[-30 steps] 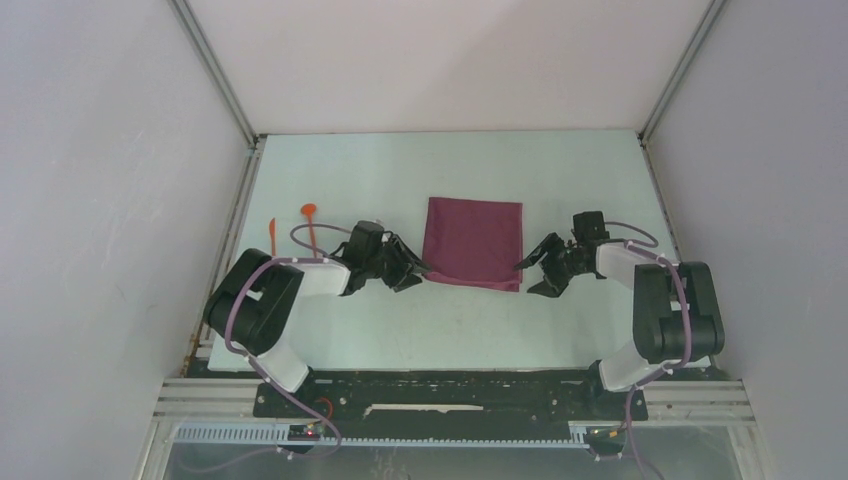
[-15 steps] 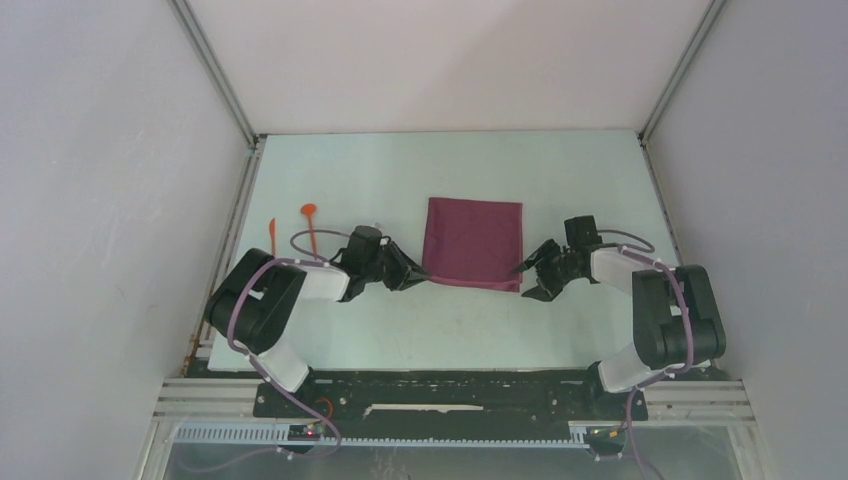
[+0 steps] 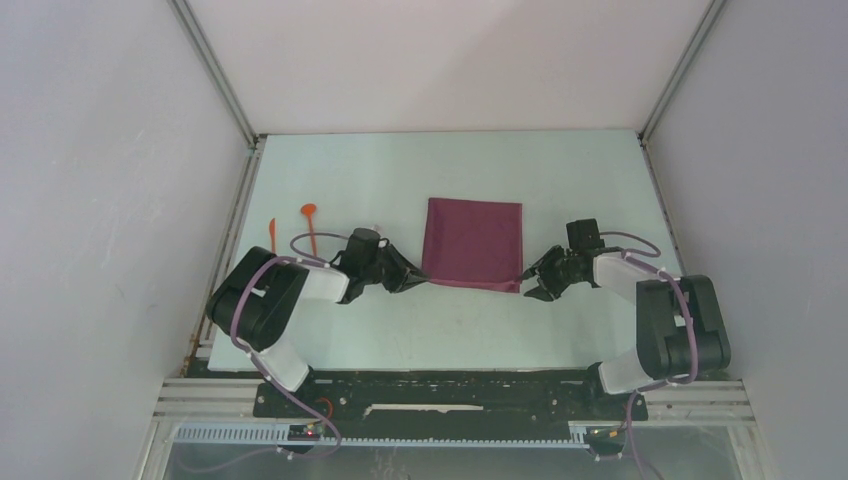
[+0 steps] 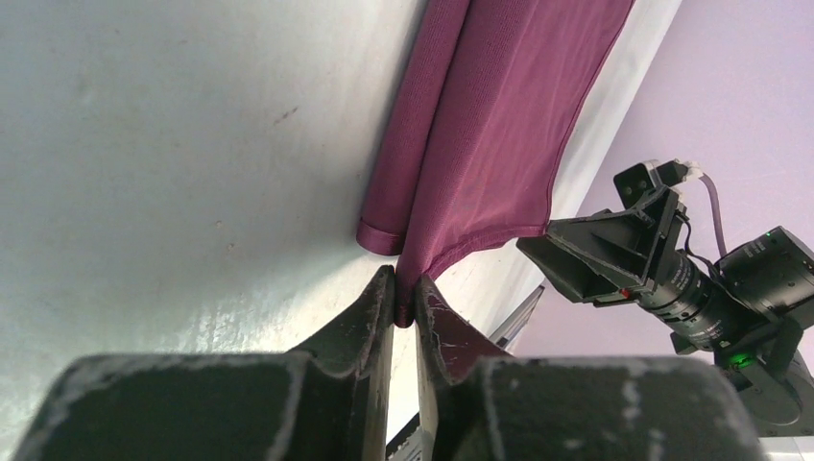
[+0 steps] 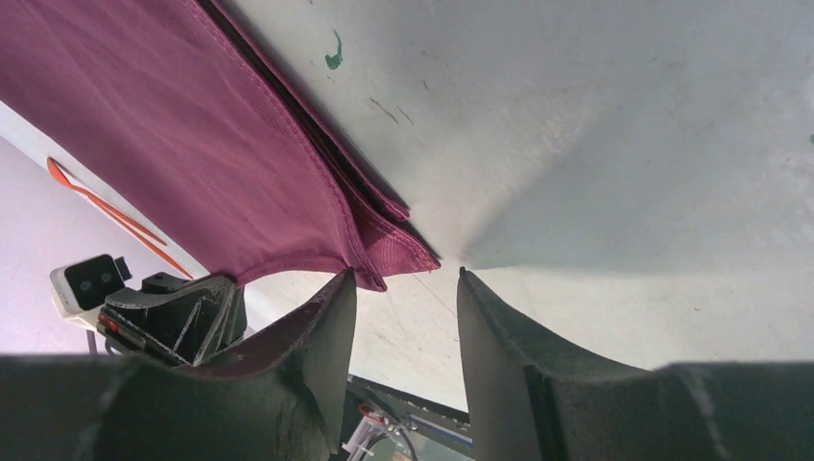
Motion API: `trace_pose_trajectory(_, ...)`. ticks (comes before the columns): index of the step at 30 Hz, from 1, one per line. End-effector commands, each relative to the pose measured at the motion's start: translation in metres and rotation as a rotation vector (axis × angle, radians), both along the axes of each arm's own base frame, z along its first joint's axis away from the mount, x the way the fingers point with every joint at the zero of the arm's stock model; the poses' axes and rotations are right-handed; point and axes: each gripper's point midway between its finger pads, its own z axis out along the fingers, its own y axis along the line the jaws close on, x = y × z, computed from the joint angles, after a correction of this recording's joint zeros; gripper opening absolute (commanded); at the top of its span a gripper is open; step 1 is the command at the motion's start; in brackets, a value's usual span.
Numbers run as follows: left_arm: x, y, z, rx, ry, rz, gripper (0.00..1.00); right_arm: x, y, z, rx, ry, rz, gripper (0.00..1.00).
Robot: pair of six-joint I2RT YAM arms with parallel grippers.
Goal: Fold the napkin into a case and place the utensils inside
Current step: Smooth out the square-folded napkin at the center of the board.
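Seemingly we are gripping for a fold: the utensils (image 3: pixel 309 212) lie well left of the centred napkin (image 3: pixel 472 243), our left claw (image 4: pixel 403 288) is pinched tight on its near left corner, and our right claw (image 5: pixel 405 279) gapes at the near right corner, needing to close before lifting.

Nothing legible here: no writing, brand or number reads on any surface. A small green scribble (image 5: pixel 333 58) on the pale tabletop (image 5: pixel 624 144), beside the dark maroon cloth napkin (image 5: pixel 192 134), spells nothing.
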Motion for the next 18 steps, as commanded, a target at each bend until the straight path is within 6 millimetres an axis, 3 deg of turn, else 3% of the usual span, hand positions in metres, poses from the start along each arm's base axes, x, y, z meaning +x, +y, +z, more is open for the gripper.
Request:
trace_pose_trajectory(1, -0.001, -0.002, 0.002, -0.028, -0.014, -0.013, 0.16, 0.005, -0.003, 0.011, -0.038, -0.055, 0.024, 0.49)
trace_pose_trajectory(11, -0.001, -0.002, 0.002, -0.032, -0.015, -0.02, 0.18, 0.017, 0.013, 0.013, -0.005, -0.075, 0.051, 0.25)
trace_pose_trajectory(18, -0.002, -0.002, 0.001, -0.03, -0.012, -0.023, 0.21, 0.022, 0.007, 0.011, -0.046, -0.094, 0.052, 0.21)
